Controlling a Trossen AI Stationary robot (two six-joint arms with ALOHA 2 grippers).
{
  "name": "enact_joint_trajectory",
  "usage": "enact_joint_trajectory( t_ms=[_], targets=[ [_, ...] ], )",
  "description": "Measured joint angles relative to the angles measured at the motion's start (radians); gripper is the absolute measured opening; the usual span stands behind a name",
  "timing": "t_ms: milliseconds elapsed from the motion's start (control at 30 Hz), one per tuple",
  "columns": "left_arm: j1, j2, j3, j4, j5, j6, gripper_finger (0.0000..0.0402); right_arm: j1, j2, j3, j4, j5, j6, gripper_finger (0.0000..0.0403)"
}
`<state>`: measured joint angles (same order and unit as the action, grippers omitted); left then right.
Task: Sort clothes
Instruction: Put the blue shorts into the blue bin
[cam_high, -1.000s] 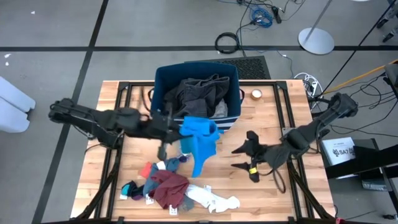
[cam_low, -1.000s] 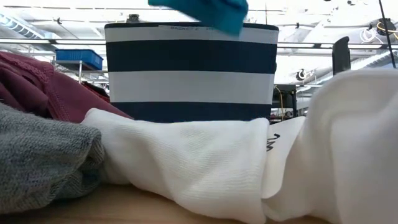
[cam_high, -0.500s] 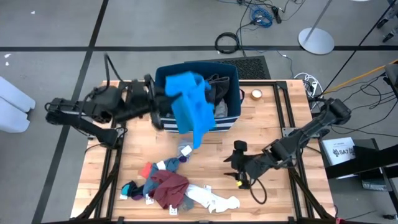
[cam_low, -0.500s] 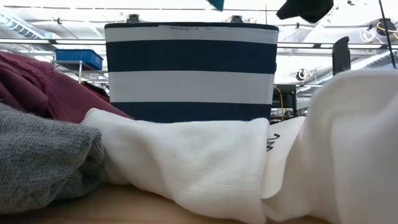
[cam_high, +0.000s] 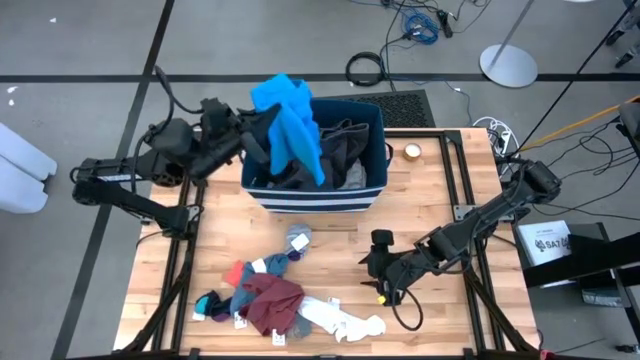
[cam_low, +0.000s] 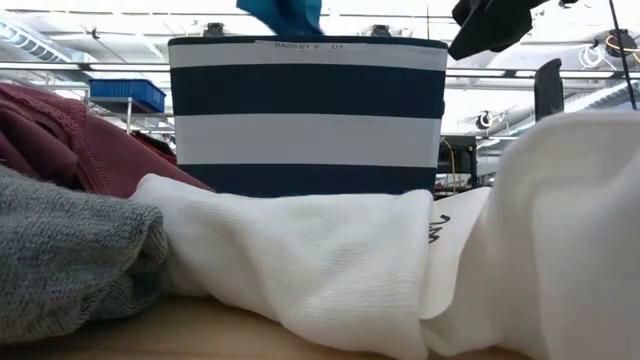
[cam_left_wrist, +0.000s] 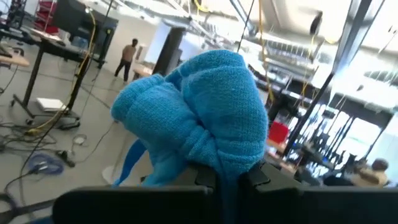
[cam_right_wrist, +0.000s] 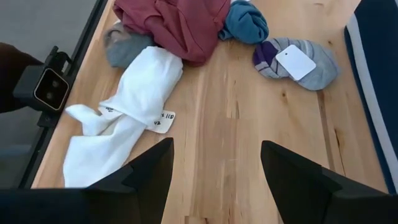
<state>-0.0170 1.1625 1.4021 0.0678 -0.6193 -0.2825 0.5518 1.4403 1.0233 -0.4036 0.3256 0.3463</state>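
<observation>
The left claw (cam_high: 255, 140) grips a bright blue garment (cam_high: 290, 125), holding it above the striped bin (cam_high: 312, 195), which holds dark grey clothes (cam_high: 340, 150). The right claw (cam_high: 380, 262) hangs open over the wooden surface (cam_high: 430, 200), near a maroon piece (cam_high: 272, 303), white socks (cam_high: 340, 320) and a grey sock (cam_high: 298, 238).
</observation>
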Motion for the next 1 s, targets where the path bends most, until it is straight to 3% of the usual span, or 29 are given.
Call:
enact_joint_trajectory(
  t_ms=[367, 700, 1000],
  targets=[
    [0.048, -0.021, 0.001, -0.014, 0.005, 0.155, 0.0018, 0.0, 0.028, 0.0, -0.008, 0.008, -0.023, 0.0228],
    [0.204, -0.039, 0.0, -0.385, 0.075, 0.184, 0.0018, 0.0, 0.004, 0.0, -0.142, 0.008, -0.018, 0.0228],
    [0.325, 0.109, 0.0, -0.59, 0.256, 0.191, 0.0018, -0.015, -0.076, 0.0, -0.202, 0.014, 0.011, 0.0228]
  ],
)
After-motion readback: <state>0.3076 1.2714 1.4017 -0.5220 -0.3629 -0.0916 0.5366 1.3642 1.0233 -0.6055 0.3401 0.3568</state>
